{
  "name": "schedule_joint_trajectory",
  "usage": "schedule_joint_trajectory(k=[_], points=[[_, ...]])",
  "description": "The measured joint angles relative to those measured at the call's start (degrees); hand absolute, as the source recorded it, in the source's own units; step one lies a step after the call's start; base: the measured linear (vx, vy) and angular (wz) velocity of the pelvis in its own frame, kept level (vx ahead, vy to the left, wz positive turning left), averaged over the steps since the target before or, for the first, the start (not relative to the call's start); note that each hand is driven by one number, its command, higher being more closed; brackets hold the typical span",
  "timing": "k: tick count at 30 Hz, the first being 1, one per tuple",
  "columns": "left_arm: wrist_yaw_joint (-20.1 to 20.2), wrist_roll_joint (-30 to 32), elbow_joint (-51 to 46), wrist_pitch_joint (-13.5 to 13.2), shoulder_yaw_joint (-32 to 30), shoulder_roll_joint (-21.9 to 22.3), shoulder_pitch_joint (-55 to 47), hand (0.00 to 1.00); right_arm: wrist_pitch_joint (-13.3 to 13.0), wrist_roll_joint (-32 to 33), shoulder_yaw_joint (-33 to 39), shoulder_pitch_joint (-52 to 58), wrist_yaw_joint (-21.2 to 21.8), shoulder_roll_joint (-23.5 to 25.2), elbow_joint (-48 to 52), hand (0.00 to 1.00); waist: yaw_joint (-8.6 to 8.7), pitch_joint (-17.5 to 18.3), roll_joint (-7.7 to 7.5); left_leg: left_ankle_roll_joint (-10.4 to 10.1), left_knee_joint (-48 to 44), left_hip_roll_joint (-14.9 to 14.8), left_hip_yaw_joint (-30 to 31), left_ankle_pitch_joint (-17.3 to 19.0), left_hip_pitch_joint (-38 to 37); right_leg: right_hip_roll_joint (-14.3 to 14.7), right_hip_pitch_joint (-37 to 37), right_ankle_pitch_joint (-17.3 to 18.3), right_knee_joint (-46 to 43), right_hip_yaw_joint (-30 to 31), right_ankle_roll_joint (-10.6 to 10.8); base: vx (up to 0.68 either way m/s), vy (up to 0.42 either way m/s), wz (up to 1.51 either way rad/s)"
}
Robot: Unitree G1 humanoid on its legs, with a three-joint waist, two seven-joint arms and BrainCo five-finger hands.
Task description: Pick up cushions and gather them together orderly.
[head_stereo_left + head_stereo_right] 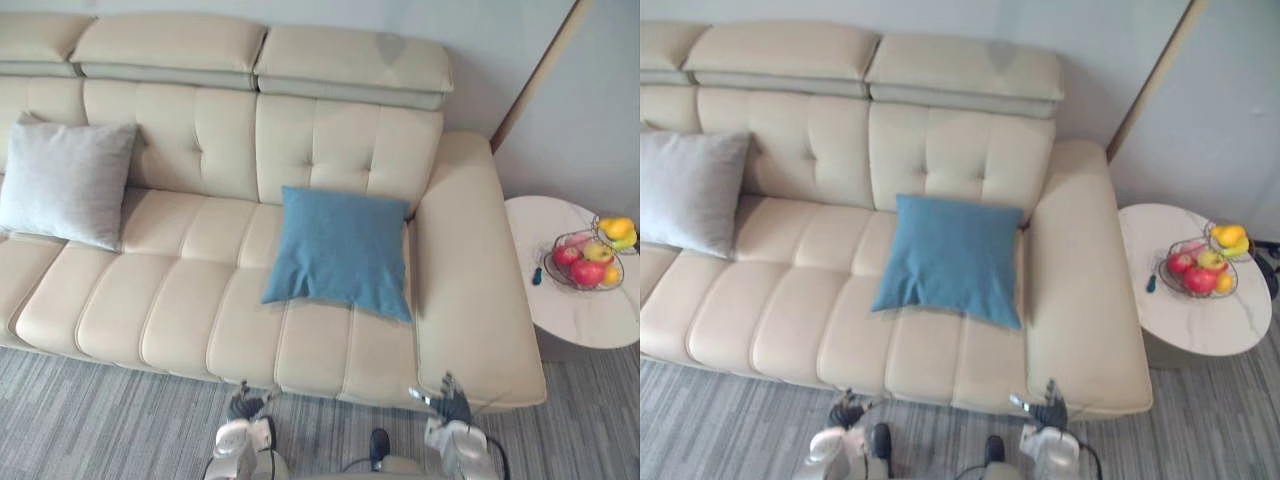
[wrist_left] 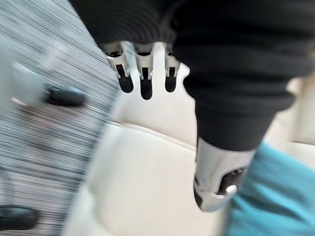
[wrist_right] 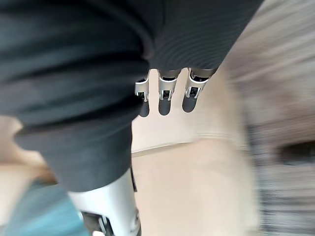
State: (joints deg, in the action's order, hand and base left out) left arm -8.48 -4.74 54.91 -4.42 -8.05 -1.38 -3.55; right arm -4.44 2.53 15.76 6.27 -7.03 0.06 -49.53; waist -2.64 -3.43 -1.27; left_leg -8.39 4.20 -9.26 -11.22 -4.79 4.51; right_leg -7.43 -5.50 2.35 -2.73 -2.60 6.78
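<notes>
While both arms sit low at the near edge of the scene, the left hand is over the grey striped carpet, just in front of the sofa. Its fingers are straight and spread from the thumb, holding nothing. The right hand is at the front edge of the sofa's right armrest. Its fingers are also extended, and it holds nothing.

Next out: a blue cushion lies on the right part of the cream seat. Its far edge meets the backrest and its right side is just beside the armrest (neither hand touches it).

Further back and to the left: a grey cushion is propped against the backrest, well apart from the blue one.

Right of the sofa: a round white table stands beside the armrest. It carries a wire basket of red and yellow fruit, a second small holder with yellow fruit just behind it, and a small dark object near the basket (too small to identify).

Farthest: the sofa's padded headrests run along the pale wall.
</notes>
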Motion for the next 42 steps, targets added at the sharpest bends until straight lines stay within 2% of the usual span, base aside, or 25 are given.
schedule_joint_trajectory(k=[6, 13, 17, 21, 23, 24, 25, 26, 27, 28, 29, 30, 31, 32, 33, 34, 35, 36, 37, 38, 40, 42], points=[[0.87, 2.52, 2.14, 0.14, -0.05, -1.97, -0.66, 0.00, 0.62, -0.03, 1.91, -0.19, 0.93, -0.43, -5.50, 0.00, 0.66, 1.07, 0.00, -0.04, 1.61, 1.24, 0.68, -0.04, -2.84, -0.85, 3.04, 0.26, 1.16, -0.25, 0.49, 0.06, 0.016, 0.07], [1.34, 4.07, 4.06, 0.18, -0.01, -2.34, -0.54, 0.00, 1.17, 0.00, 2.09, -2.34, 1.36, -0.70, -8.32, 0.00, 1.78, 1.32, -0.43, 0.19, 1.62, 2.04, 0.72, 0.11, -3.07, -1.57, 3.09, 0.38, 1.05, -0.02, 0.69, 0.00, 0.006, 0.00], [1.34, 4.75, 4.22, 0.16, -0.07, -2.66, -0.36, 0.00, 1.70, -0.05, 2.28, -2.98, 1.21, -0.37, -8.67, 0.00, 2.01, 0.65, -1.85, 0.16, 1.60, 2.22, -1.17, 0.47, -2.89, -1.62, 0.88, 0.20, -0.31, 2.42, 0.91, -0.03, 0.015, -0.26], [1.19, 5.34, 4.19, 0.16, -0.28, -2.99, 0.64, 0.00, 2.01, -0.25, 2.20, -3.00, 0.60, 0.99, -7.24, 0.00, 1.64, -0.51, -3.31, 0.15, -1.61, 1.74, -4.94, 3.20, -2.74, -1.44, -1.10, -1.54, -2.42, 4.66, 0.87, -0.03, 0.020, -0.52], [1.08, 6.04, 4.03, 0.13, -0.24, -2.19, 1.03, 0.00, 2.26, -0.71, 1.85, -2.69, 0.05, 1.23, -5.50, 0.00, 0.59, -1.24, -2.17, 0.61, -5.51, -0.02, -7.43, 5.91, -2.57, -0.26, -2.62, -4.57, -4.49, 1.86, -0.29, -0.07, 0.015, -0.75], [1.06, 6.42, 3.62, 0.11, -0.24, -1.69, 1.38, 0.00, 2.25, -1.95, 1.34, -2.65, -0.14, 1.09, -5.02, 0.00, 0.52, -1.64, -1.69, 0.97, -7.06, -0.67, -8.59, 7.05, -2.57, -0.12, -2.90, -5.95, -5.09, -1.72, -1.72, -0.11, 0.041, -0.72], [1.06, 6.97, 2.64, 0.08, -0.02, -0.99, 1.75, 0.00, 2.37, -3.66, 0.00, -2.75, -0.32, 0.80, -5.01, 0.00, 0.49, -1.87, -1.57, 1.75, -8.38, -1.08, -9.73, 8.05, -2.47, -0.51, -2.90, -7.01, -5.26, -5.99, -3.12, -0.11, 0.039, -0.53], [1.08, 6.98, 2.44, 0.07, 0.13, -0.65, 1.83, 0.00, 2.40, -4.00, -0.40, -2.76, -0.37, 0.72, -4.99, 0.00, 0.48, -1.88, -1.58, 1.78, -8.53, -1.02, -9.94, 8.11, -2.49, -0.61, -2.91, -7.21, -5.26, -6.50, -3.40, -0.14, 0.023, -0.31], [1.09, 7.00, 1.71, 0.07, 0.16, 0.26, 2.17, 0.00, 2.79, -4.91, -1.15, -2.53, -0.37, 0.74, -4.97, 0.00, 0.60, -2.38, -0.90, 2.81, -8.99, -1.33, -10.26, 7.78, -2.47, -1.47, -4.30, -3.86, -10.89, -8.18, -4.23, -0.11, -0.007, 0.02], [1.09, 6.97, 1.48, 0.09, 0.13, 0.42, 2.31, 0.00, 2.95, -4.94, -1.24, -2.35, -0.34, 0.62, -4.74, 0.00, 0.66, -2.38, -0.98, 3.06, -9.31, -1.35, -10.21, 7.64, -2.44, -2.04, -5.51, -0.61, -17.14, -9.11, -5.33, -0.08, -0.045, 0.27], [1.08, 6.96, 0.81, 0.11, 0.08, 0.41, 2.34, 0.00, 3.14, -5.14, -1.34, -2.19, -0.36, 0.47, -4.96, 0.00, 0.60, -2.49, -1.74, 3.08, -11.48, -0.96, -9.37, 7.75, -2.33, -3.37, -7.05, 3.26, -28.73, -9.73, -4.49, 0.00, -0.057, 0.38], [1.06, 6.93, 0.21, 0.11, -0.12, 0.20, 2.63, 0.00, 3.13, -5.32, -1.33, -2.15, -0.35, 0.40, -5.10, 0.00, 0.58, -2.61, -2.87, 3.11, -14.32, -0.32, -8.81, 8.67, -1.62, -4.04, -8.19, 3.33, -31.58, -9.84, -3.52, -0.04, -0.042, 0.17], [1.11, 6.86, 0.04, 0.27, -1.72, 0.79, 2.69, 0.00, 2.98, -6.00, -1.30, -2.82, -0.32, 0.27, -5.25, 0.00, -0.77, -2.01, -2.94, 4.04, -16.36, 0.21, -6.83, 10.40, 1.17, -3.63, -9.39, 2.55, -30.66, -9.47, -2.22, -0.09, 0.007, -0.19], [1.11, 6.85, 0.17, 0.29, -2.28, 1.28, 2.12, 0.00, 2.93, -6.18, -1.19, -3.76, -0.45, -0.04, -5.20, 0.00, -1.70, -1.03, -1.45, 4.61, -15.29, 0.20, -5.57, 9.99, 1.70, -2.10, -8.11, 3.34, -27.33, -8.59, -1.28, -0.17, 0.018, -0.47], [1.07, 6.84, -0.08, 0.08, -3.63, 1.42, 1.83, 0.00, 3.01, -6.47, -1.19, -4.68, -0.47, -0.06, -5.43, 0.00, -2.17, -1.59, -2.15, 3.97, -14.81, 0.08, -7.22, 8.08, 1.79, -3.24, -8.72, 7.66, -32.89, -7.17, -0.11, -0.14, -0.060, -0.08], [0.95, 6.82, -0.32, 0.35, -4.39, 0.69, 1.85, 0.00, 2.86, -6.58, -1.22, -5.07, -0.35, 1.20, -5.48, 0.00, -1.52, -1.60, -3.07, 4.22, -17.12, 0.98, -6.43, 7.87, 3.39, -3.94, -7.14, 11.69, -38.81, -6.49, 1.57, -0.09, -0.115, 0.09], [0.94, 6.79, -0.80, 0.34, -4.43, 0.55, 2.03, 0.00, 2.88, -6.58, -1.20, -5.06, -0.33, 1.48, -5.59, 0.00, -1.65, -1.35, -4.19, 4.20, -18.45, 1.07, -6.34, 7.90, 4.18, -3.93, -6.19, 12.95, -37.97, -5.95, 1.68, -0.12, -0.190, 0.18], [0.96, 6.75, -1.41, 0.29, -4.40, 0.58, 2.46, 0.00, 2.96, -6.54, -1.24, -5.46, -0.37, 1.40, -5.79, 0.00, -2.49, -1.48, -3.56, 4.14, -20.16, 0.67, -6.54, 7.99, 5.77, -2.05, -6.06, 13.08, -34.06, -5.83, 1.34, -0.15, -0.129, -0.32], [0.93, 6.72, -1.41, 0.26, -4.41, 1.76, 2.29, 0.00, 2.92, -6.53, -1.26, -6.53, -0.68, 1.06, -5.28, 0.00, -3.79, -1.13, -1.52, 3.96, -19.95, -1.13, -6.45, 7.68, 7.04, 0.95, -3.87, 12.43, -27.06, -5.53, 0.24, -0.20, -0.100, -0.42], [0.93, 6.69, -1.43, 0.25, -4.34, 2.28, 2.32, 0.00, 2.83, -6.46, -1.27, -6.56, -0.88, 1.01, -5.27, 0.00, -3.87, -1.19, -1.22, 3.73, -19.58, -1.54, -6.48, 7.00, 7.52, 1.74, -3.11, 12.14, -24.41, -5.30, -0.41, -0.20, -0.040, -0.37], [0.92, 6.67, -1.38, 0.22, -2.68, 2.85, 2.82, 0.00, 2.76, -6.16, -1.70, -7.88, -1.63, 0.28, -5.26, 0.00, -3.91, -1.70, 0.40, 3.44, -17.72, -2.46, -6.79, 4.55, 8.22, 3.42, -2.06, 10.23, -18.63, -5.15, -4.16, -0.26, -0.033, -0.12], [0.95, 6.65, -1.39, 0.21, -0.90, 3.36, 3.19, 0.00, 2.75, -5.85, -2.64, -7.84, -2.20, -0.13, -5.23, 0.00, -3.52, -2.55, 1.45, 3.25, -16.73, -2.82, -5.78, 3.34, 9.04, 3.94, -1.24, 9.22, -16.13, -7.18, -5.44, -0.25, -0.013, 0.27]])
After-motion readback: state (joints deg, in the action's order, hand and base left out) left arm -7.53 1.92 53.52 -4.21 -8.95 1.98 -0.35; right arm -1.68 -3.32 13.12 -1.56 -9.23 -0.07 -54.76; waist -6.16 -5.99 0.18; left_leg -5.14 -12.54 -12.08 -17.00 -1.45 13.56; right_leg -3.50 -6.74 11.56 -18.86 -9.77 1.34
